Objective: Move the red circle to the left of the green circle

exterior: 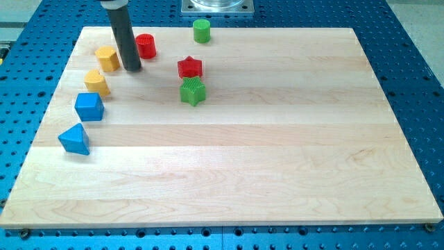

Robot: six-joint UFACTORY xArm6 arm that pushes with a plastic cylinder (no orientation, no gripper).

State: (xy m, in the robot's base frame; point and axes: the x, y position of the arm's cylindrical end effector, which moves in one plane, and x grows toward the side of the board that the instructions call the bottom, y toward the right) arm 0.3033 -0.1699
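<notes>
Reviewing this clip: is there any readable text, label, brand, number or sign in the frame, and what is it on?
None: no text, label, number or sign can be read anywhere in the camera view.
The wooden board, the red circle, the green circle and the other blocks carry no markings.
The blue perforated table and the rod ending in my tip are also unmarked.

The red circle [146, 46], a short upright cylinder, stood on the wooden board near the view's top edge, toward the view's left. The green circle [201, 30], a like upright cylinder, stood well apart from it, further to the view's right and slightly nearer the top edge.
</notes>
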